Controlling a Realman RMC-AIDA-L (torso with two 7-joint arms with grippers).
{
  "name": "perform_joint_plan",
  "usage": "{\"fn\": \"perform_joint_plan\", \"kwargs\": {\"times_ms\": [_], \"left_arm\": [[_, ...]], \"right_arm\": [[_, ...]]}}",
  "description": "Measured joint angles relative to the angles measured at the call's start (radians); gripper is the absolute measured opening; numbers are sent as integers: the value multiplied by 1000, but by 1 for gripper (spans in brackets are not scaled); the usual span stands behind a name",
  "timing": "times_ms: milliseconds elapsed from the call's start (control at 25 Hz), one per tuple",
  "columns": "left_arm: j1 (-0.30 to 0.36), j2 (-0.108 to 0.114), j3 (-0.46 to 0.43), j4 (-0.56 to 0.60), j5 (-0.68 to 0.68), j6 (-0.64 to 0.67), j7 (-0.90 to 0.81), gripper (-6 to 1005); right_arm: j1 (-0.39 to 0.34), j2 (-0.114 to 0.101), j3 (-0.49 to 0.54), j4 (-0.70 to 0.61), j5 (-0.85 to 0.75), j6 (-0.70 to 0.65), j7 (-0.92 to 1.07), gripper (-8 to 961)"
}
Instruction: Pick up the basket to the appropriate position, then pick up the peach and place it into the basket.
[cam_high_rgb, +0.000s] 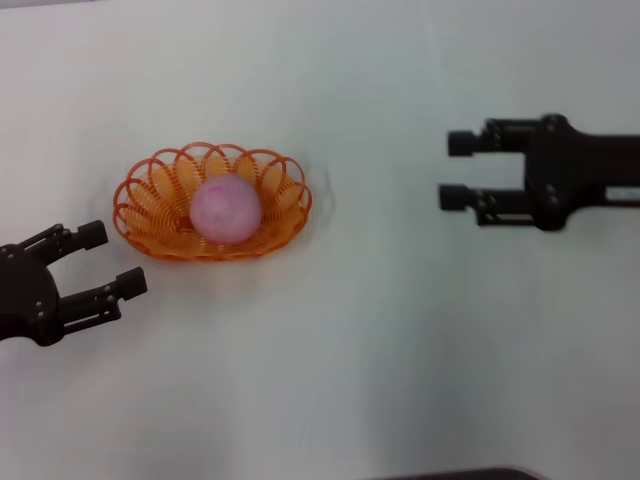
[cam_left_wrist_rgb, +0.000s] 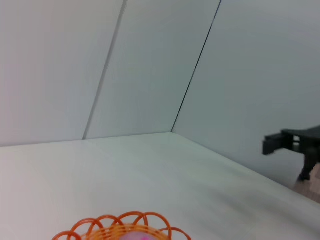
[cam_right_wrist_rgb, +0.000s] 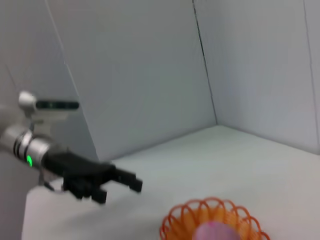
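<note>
The orange wire basket (cam_high_rgb: 155, 195) sits on the white table left of centre. The pink peach (cam_high_rgb: 225, 208) lies inside it. My left gripper (cam_high_rgb: 108, 260) is open and empty, just left of and a little nearer than the basket, apart from it. My right gripper (cam_high_rgb: 456, 170) is open and empty, well to the right of the basket. The basket rim (cam_left_wrist_rgb: 120, 224) and a sliver of the peach (cam_left_wrist_rgb: 134, 236) show in the left wrist view. The right wrist view shows the basket (cam_right_wrist_rgb: 182, 217) with the peach (cam_right_wrist_rgb: 216, 231) in it, and the left gripper (cam_right_wrist_rgb: 120, 184) beyond.
The white table (cam_high_rgb: 380, 350) spreads around the basket. White wall panels (cam_left_wrist_rgb: 150, 65) stand behind the table. A dark edge (cam_high_rgb: 450, 474) shows at the bottom of the head view.
</note>
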Motion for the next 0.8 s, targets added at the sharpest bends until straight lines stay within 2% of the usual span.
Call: {"fn": "perform_joint_plan", "kwargs": {"times_ms": [280,800], "left_arm": [[11,-1,-1,-2,8,-2,8,884],[22,-5,0,-3,10,-13,17,884]], "right_arm": [[-15,17,70,6,-104,11,-78,716],[-3,33,78,0,-147,46,-79,716]]}}
